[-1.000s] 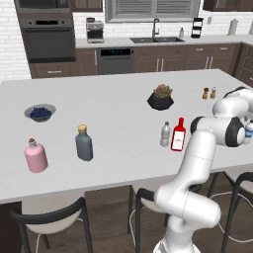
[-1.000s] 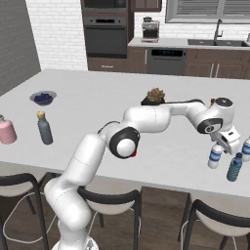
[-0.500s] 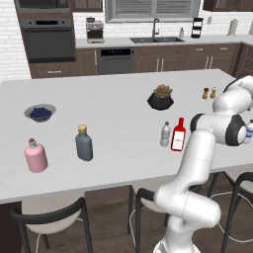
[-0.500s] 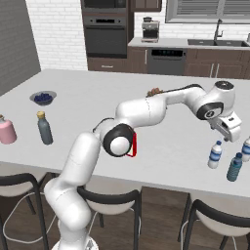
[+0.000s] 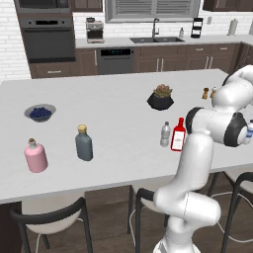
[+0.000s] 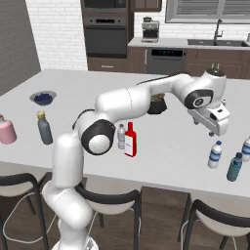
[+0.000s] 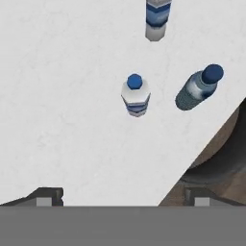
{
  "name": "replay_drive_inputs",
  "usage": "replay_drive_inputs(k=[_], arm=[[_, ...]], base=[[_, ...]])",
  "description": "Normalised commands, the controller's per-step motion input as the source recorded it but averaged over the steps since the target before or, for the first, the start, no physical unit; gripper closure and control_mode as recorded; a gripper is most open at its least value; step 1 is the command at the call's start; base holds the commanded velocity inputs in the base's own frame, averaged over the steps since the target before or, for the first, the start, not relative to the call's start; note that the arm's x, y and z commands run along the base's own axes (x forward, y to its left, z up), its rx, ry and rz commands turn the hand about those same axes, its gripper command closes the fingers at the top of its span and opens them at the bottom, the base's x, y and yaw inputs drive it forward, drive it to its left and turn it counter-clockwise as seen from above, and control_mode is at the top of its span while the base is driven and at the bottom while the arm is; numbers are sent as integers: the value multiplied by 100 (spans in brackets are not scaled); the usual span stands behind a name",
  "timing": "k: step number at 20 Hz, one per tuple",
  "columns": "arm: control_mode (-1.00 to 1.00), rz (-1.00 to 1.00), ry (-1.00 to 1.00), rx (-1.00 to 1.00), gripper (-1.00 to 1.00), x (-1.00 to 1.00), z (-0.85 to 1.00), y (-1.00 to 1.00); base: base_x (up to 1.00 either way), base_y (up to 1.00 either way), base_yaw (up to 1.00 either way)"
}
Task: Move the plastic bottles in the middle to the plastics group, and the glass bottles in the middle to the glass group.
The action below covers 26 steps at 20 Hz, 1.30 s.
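My gripper [image 6: 213,131] hangs open and empty above the right end of the island, fingertips [image 7: 48,194] spread wide. Below it stands a clear plastic bottle [image 7: 135,95] with a blue label and cap [image 6: 215,154], apart from the fingers. Two more bottles of the plastics group [image 7: 198,89] [image 6: 235,167] stand beside it near the counter edge. In the middle, a plain clear plastic bottle [image 5: 165,134] [image 6: 121,136] stands next to the red glass bottle [image 5: 178,134] [image 6: 130,139]. The glass group is at the left: a pink bottle [image 5: 35,155] and a dark grey bottle [image 5: 84,143].
A bowl of blueberries [image 5: 40,112] sits at the far left. A potted plant [image 5: 160,97] stands behind the middle bottles, and two small shakers [image 5: 206,93] lie further right. Dark stools [image 6: 215,215] line the near edge of the island.
The gripper has lifted away from the blue-labelled bottle and drawn back up and to the left. That bottle stays standing by the plastics group.
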Motion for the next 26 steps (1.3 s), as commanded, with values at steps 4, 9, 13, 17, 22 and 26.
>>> replay_drive_inputs(k=[4,9,13,17,22,26], arm=[[-100,11,0,-7,-100,-58,0,100],[-100,11,-2,-6,-100,-70,0,100],[-100,14,-5,-6,-100,-76,1,100],[-100,15,-10,-6,-100,-53,1,100],[-100,17,-17,-5,-100,-30,9,100],[-100,15,-20,-4,-100,-18,30,100]], base=[[0,0,0],[0,0,0],[0,0,0],[0,0,0],[0,0,0],[0,0,0]])
